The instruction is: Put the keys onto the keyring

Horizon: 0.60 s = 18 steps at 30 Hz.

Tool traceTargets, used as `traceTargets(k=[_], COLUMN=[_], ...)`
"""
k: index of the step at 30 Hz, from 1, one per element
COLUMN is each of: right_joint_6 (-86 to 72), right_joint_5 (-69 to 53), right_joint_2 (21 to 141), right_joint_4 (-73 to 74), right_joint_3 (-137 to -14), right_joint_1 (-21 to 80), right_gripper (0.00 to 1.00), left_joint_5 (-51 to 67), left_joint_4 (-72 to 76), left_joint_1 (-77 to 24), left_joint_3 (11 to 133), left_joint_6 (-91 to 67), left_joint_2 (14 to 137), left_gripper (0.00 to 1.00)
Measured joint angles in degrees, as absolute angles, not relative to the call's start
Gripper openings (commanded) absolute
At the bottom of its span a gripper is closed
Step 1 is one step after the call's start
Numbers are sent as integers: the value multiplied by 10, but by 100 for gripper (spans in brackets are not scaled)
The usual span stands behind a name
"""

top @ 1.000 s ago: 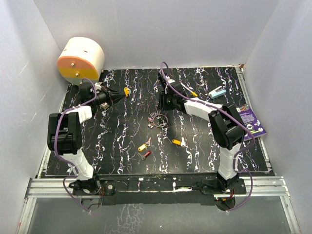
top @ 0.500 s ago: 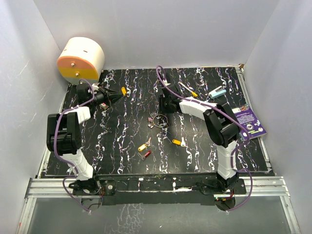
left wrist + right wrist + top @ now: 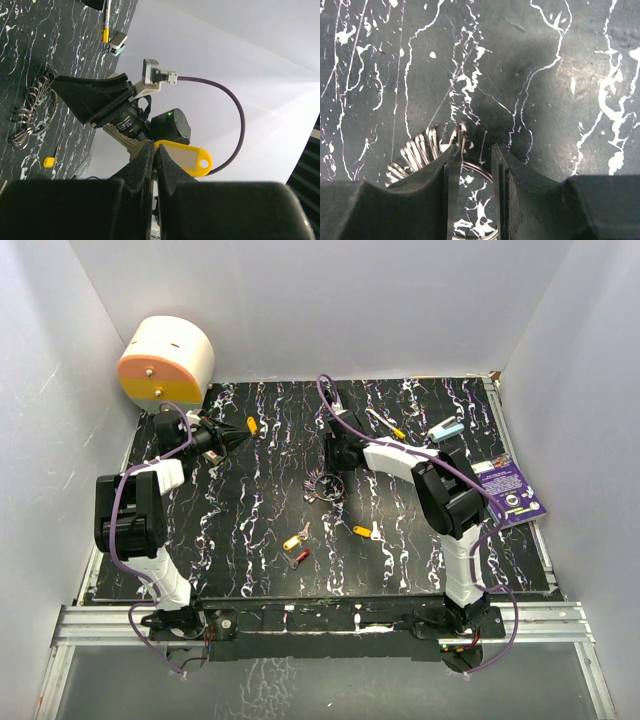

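Yellow oval-headed silver key (image 3: 182,159) is clamped in the left claw (image 3: 155,150), jaws fully closed on it, yellow head sticking out to one side. It is held in the air over the far-left part of the black white-veined marble tabletop (image 3: 240,510). In the top view that key (image 3: 252,424) pokes out right of the claw tip.

Thin round silver keyring (image 3: 325,486) with a fanned bunch of plain silver keys lies flat near the table centre. The right claw (image 3: 475,150) points down at a slant over it, jaws narrow with a small gap. The ring wire crosses that gap, and the fan of keys sits left of the fingers (image 3: 451,185). Cannot tell if the fingers pinch the ring or just straddle it.

Loose on the table, nearer than the keyring:
- one yellow-headed key (image 3: 292,541)
- a small red-headed key (image 3: 302,555) just beside it
- further right, a second yellow-headed key (image 3: 362,531)

All three lie apart from the ring.

Far right: yellow-handled white stick (image 3: 385,423) and small light blue block (image 3: 447,430). Purple printed card (image 3: 512,495) is at the right edge. Cream and orange round drum (image 3: 165,358) sits at the far-left corner.
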State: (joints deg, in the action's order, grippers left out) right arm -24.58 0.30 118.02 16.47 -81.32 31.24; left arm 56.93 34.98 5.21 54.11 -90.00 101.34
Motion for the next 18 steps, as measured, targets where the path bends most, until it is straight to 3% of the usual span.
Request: traceTargets(k=[18], right_joint_6=[-246], right_joint_5=[27], right_joint_2=[1203], right_joint_4=[181], right_joint_3=[-850], right_joint_1=[336], right_gripper=[36], left_joint_5=[569], left_joint_4=[360], left_joint_1=[60], left_joint_3=[533], left_joint_6=[-906], left_joint_2=[996], left_gripper=[0])
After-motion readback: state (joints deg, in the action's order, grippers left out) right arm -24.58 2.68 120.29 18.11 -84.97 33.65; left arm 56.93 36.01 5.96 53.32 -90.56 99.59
